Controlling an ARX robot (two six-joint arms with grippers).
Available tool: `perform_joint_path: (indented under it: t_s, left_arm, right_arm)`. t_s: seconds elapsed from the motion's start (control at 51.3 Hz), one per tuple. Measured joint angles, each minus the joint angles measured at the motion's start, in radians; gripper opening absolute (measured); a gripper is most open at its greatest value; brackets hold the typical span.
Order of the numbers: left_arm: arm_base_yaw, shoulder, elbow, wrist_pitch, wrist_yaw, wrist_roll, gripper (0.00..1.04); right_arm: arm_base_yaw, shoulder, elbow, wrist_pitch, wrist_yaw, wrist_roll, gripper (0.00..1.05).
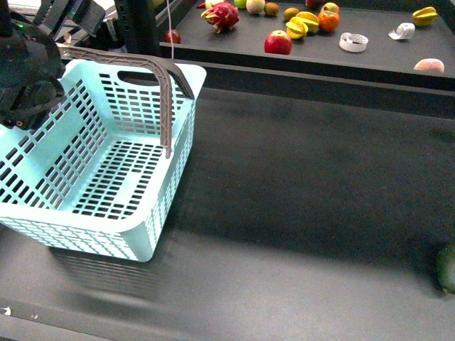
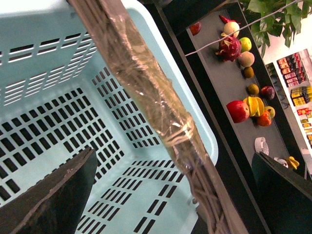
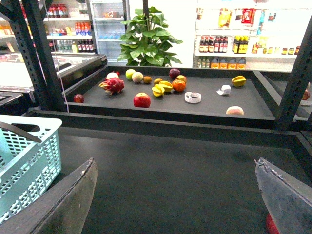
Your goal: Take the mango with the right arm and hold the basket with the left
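Your left hand [image 2: 174, 155] is spread wide. One finger [image 2: 53, 195] hangs over the basket's slotted inside and the other sits out past its rim. The taped handle [image 2: 156, 102] runs through the gap between them, and neither finger presses on it. In the front view that hand shows as a dark mass above the far left corner of the basket [image 1: 153, 227]. The basket stands upright on the left part of the dark surface [image 1: 298, 213], with a grey-brown handle swung up across its top.

Your right hand [image 3: 175, 161] is also apart and grips nothing — dark surface and part of a red fruit show between its fingers. It is out of the front view, and its own camera catches just a corner of the basket off to one side.

The mango [image 1: 308, 17] looks to be the red and green fruit on the right of the dark surface. It lies by your right hand's right finger — well apart from your left hand. In the front view it shows dark green at the surface's right edge.
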Motion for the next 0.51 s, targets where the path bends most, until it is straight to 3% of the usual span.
perform_joint_path:
  t_s: [0.506]
  left_arm:
    - [0.028, 0.182, 0.241, -0.099, 0.019, -0.064, 0.97]
  right_arm:
    - [0.0, 0.0, 0.0, 0.0, 0.0, 0.0, 0.97]
